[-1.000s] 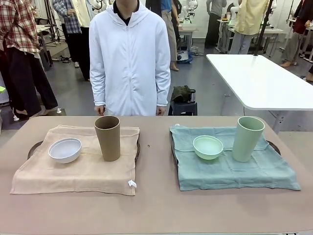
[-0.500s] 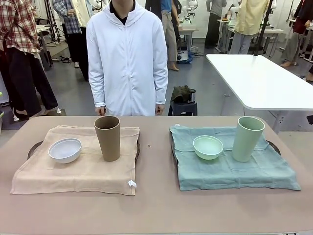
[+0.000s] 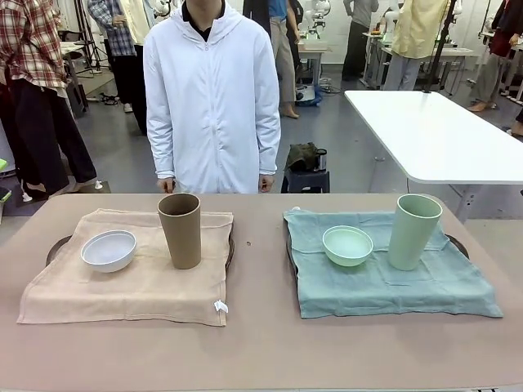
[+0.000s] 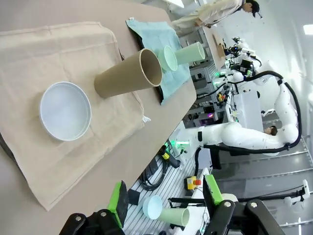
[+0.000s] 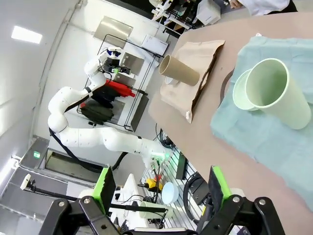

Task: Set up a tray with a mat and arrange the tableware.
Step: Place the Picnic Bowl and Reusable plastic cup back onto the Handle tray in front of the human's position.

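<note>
Left pincer (image 4: 166,208): jaws apart, holding nothing. Right pincer (image 5: 161,193): fully spread, holding nothing. Brown tumbler (image 3: 180,230) stands beside white bowl (image 3: 109,250).

White bowl (image 3: 109,250), brown tumbler (image 3: 180,229), beige mat (image 3: 131,282); mint bowl (image 3: 347,245), pale-green tumbler (image 3: 414,231), teal mat (image 3: 392,282).

A: What lies past the right claw (image 5: 164,196)?
B: Its green-padded fingers stand wide apart with nothing between them, off the edge of the surface (image 5: 195,105).
A: And on it?
B: A pale green tumbler (image 5: 276,93) beside the mint green bowl (image 5: 240,93) on a teal mat (image 5: 264,137); farther off, a brown tumbler (image 5: 178,71) on a tan mat (image 5: 193,81).
</note>
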